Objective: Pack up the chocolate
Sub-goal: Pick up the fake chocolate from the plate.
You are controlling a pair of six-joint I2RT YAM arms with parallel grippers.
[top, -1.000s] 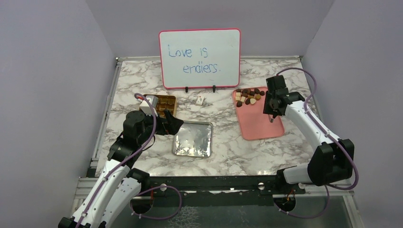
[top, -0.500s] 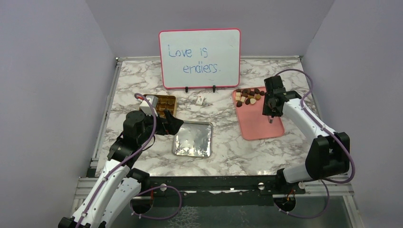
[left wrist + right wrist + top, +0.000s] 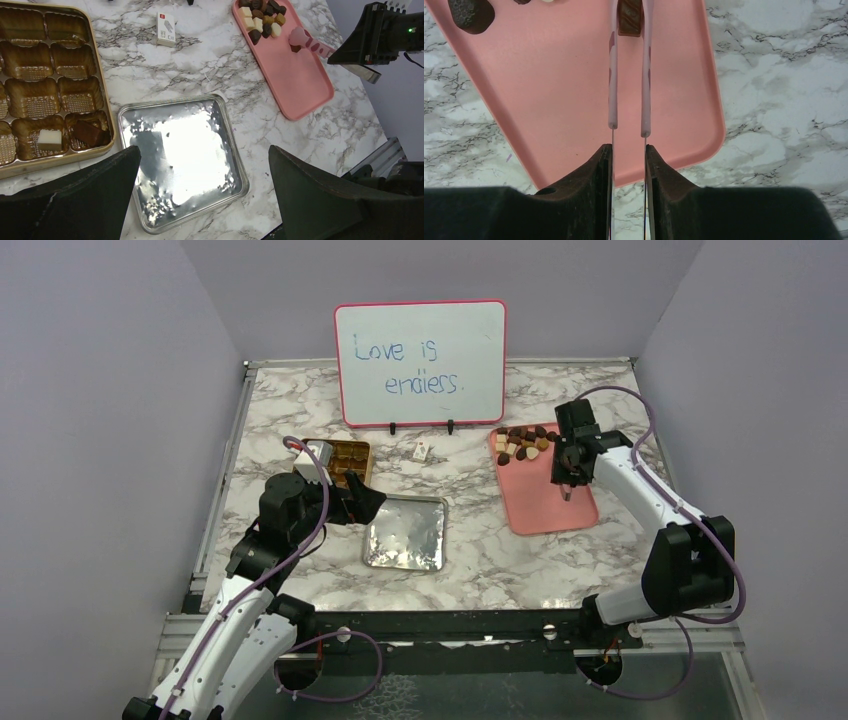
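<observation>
A pile of chocolate (image 3: 522, 443) in dark brown, light brown and cream lies at the far end of the pink tray (image 3: 550, 510). My right gripper (image 3: 568, 472) is shut on pink-tipped tongs (image 3: 612, 75), and a striped brown chocolate (image 3: 630, 17) sits between their tips over the tray. The gold tin (image 3: 345, 460) stands at the left; one white piece (image 3: 50, 139) and one dark piece (image 3: 89, 133) fill two of its front cells. My left gripper (image 3: 205, 200) hangs open above the silver lid (image 3: 180, 150), beside the tin.
A whiteboard (image 3: 420, 362) stands at the back centre. A small white card (image 3: 422, 451) lies in front of it. A dark chocolate (image 3: 471, 12) lies on the tray left of the tongs. Purple walls close in the table's sides.
The right gripper has squeezed the tongs narrower and shifted slightly left over the tray. The left arm has not moved.
</observation>
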